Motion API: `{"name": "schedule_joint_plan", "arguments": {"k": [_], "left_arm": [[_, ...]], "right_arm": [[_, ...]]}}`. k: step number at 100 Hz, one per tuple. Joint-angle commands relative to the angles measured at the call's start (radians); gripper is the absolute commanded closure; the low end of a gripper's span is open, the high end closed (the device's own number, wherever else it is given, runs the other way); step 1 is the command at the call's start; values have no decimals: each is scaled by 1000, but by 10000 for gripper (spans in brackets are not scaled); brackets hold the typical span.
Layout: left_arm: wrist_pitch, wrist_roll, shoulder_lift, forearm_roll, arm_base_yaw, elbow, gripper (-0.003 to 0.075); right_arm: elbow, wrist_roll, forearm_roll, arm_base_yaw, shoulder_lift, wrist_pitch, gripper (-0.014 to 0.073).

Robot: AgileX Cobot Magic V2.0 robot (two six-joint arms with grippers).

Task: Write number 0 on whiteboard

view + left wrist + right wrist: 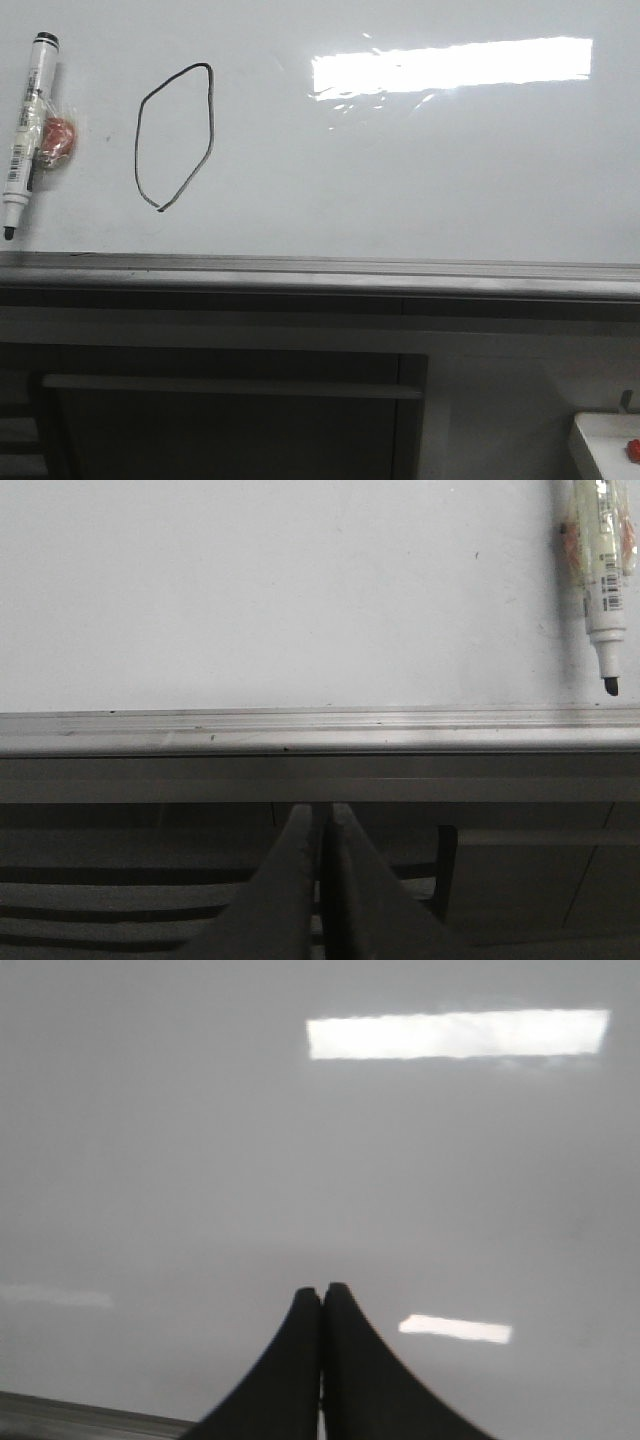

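Note:
The whiteboard fills the upper part of the front view, with a grey rail along its lower edge. The number 0, a thin black angular loop pointed at the bottom, is drawn on its left part. A white marker hangs uncapped at the far left, tip down, with a red piece beside it; it also shows in the left wrist view. My left gripper is shut and empty below the rail. My right gripper is shut and empty before the bare board. Neither gripper shows in the front view.
A bright glare strip lies on the board's upper right. Below the rail stands a grey cabinet with a dark opening. A white box with a red button is at the lower right corner.

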Motion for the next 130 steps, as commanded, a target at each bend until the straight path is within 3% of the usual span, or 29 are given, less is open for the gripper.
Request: {"name": "schedule_joint_plan", "arguments": {"k": [1,23,46,50,54,130], "left_arm": [[-66,-8,-27,0,1,10,741],[-66,-8,-27,0,1,10,741],[-66,-8,-27,0,1,10,741],[-66,-8,-27,0,1,10,741],[-66,-8,-27,0,1,10,741],[-75,-8,-25,0,1,10,741]], "right_arm": [[-27,4,-14,-58,11,-86,655],[2,4,-14,-89,8,-55,655],[214,4,-14,-89,-108,-56,655],[198,4,-14,-89,-150,116,655],[204,4,-14,-89,-164,188,655],[204,2,-14,-89,-161,165,655]]}}
